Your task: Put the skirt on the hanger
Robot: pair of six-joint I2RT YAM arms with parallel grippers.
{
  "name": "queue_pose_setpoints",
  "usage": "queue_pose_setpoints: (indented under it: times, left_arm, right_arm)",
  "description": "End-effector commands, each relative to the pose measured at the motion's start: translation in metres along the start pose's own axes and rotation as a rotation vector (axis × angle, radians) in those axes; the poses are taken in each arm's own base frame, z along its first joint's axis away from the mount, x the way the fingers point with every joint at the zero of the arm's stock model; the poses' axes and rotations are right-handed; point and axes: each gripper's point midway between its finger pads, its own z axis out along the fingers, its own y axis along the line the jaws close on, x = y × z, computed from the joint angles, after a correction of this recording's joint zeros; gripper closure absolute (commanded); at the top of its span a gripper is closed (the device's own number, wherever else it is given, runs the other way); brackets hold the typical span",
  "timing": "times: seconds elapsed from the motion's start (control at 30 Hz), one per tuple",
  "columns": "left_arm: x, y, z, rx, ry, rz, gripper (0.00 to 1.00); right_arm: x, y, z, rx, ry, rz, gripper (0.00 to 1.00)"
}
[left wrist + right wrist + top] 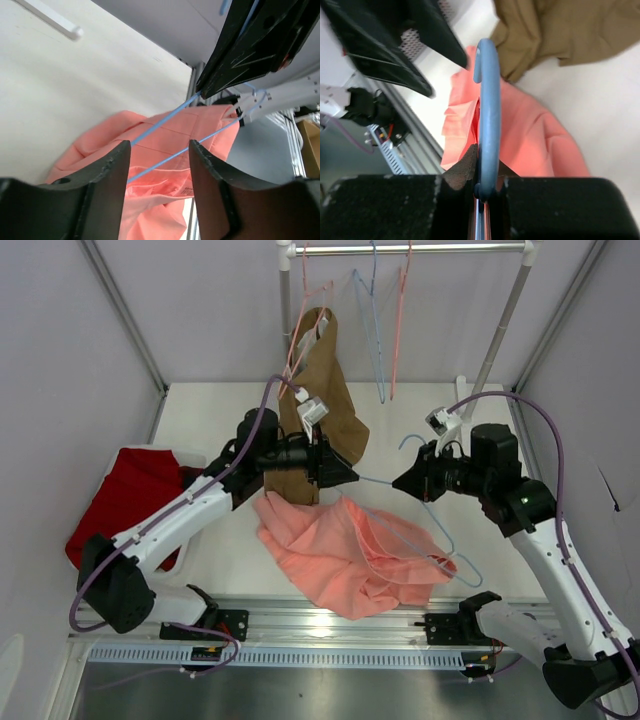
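The salmon-pink skirt (340, 550) lies crumpled on the table near the front edge, between the two arms. The pale-blue hanger (440, 530) hangs slanted above it, its lower corner over the skirt's right side. My right gripper (408, 480) is shut on the hanger (489, 100) just below its hook, with the skirt (535, 135) underneath. My left gripper (352, 477) is open at the hanger's other end. In the left wrist view two hanger wires (165, 117) cross the gap of the left gripper (160, 150), untouched by the fingers (112, 172), above the skirt (100, 142).
A brown garment (322, 400) hangs on a pink hanger from the rail (410, 248) at the back. More hangers (400, 310) hang beside it. A dark red cloth (130, 490) lies at the left edge. A metal rail (330, 625) runs along the front.
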Motion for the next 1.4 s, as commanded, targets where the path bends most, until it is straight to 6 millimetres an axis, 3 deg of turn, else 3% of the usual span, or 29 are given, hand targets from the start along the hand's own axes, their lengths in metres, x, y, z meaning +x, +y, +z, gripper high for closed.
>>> queue_pose_setpoints:
  times: [0.0,0.17,0.5,0.83,1.17,1.37]
  left_arm:
    - [-0.058,-0.018,-0.020,-0.080,-0.154,0.088,0.44]
    - [-0.080,-0.028,-0.033,-0.133,-0.196,0.106,0.43]
    - [-0.086,-0.039,-0.051,-0.186,-0.206,0.054,0.43]
    - [-0.100,-0.054,-0.066,-0.211,-0.211,0.058,0.43]
    - [-0.098,-0.054,-0.073,-0.250,-0.198,0.048,0.43]
    - [-0.092,-0.059,-0.078,-0.246,-0.188,0.042,0.43]
  right_arm:
    - [-0.015,-0.012,-0.019,0.131,-0.030,0.031,1.00]
    - [-0.017,-0.027,-0.024,0.208,-0.018,0.056,1.00]
    - [-0.023,-0.050,-0.055,0.314,-0.028,0.075,1.00]
    - [-0.030,-0.059,-0.065,0.386,-0.021,0.087,1.00]
    - [-0.038,-0.069,-0.072,0.450,-0.023,0.093,1.00]
    - [-0.055,-0.074,-0.078,0.464,-0.054,0.112,1.00]
